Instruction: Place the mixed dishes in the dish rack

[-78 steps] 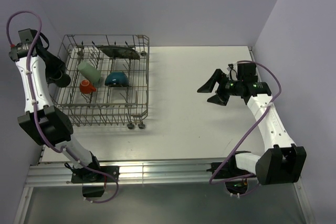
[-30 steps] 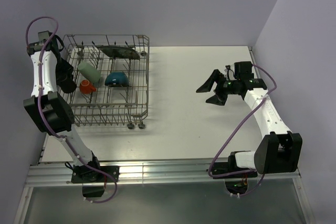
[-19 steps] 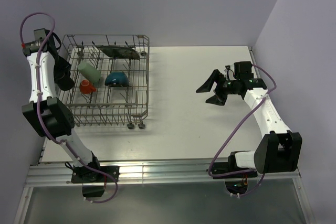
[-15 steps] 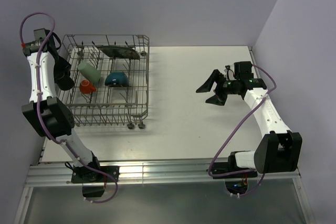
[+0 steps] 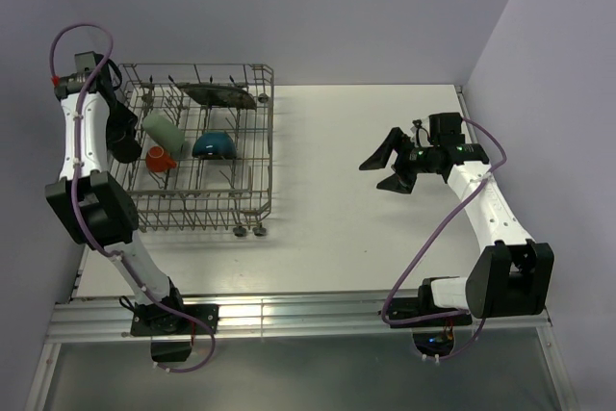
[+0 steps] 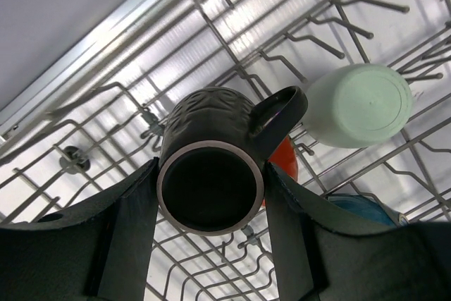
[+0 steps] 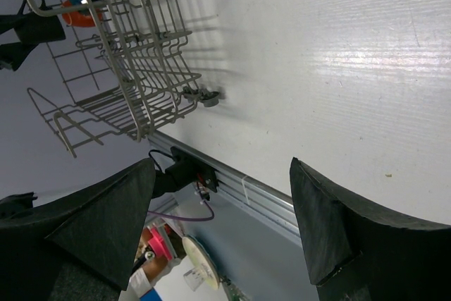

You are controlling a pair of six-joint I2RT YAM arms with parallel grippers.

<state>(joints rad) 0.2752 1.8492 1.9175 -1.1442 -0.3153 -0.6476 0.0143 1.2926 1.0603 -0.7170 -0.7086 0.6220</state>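
The dark cup (image 6: 210,174) hides most of the orange-red cup (image 6: 284,156).

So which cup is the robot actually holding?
The small dark cup, gripped between the left fingers over the dish rack; the pale green mug and orange-red cup lie inside it.

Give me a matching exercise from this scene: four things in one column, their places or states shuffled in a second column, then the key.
Column one:
1. small dark cup
2. pale green mug
3. dark plate
4. right gripper

Column two:
A. open, over the table, away from the rack
B. at the far end of the dish rack
C. clamped in the left gripper
D. in the rack beside the orange-red cup

Pairs: 1-C, 2-D, 3-B, 4-A
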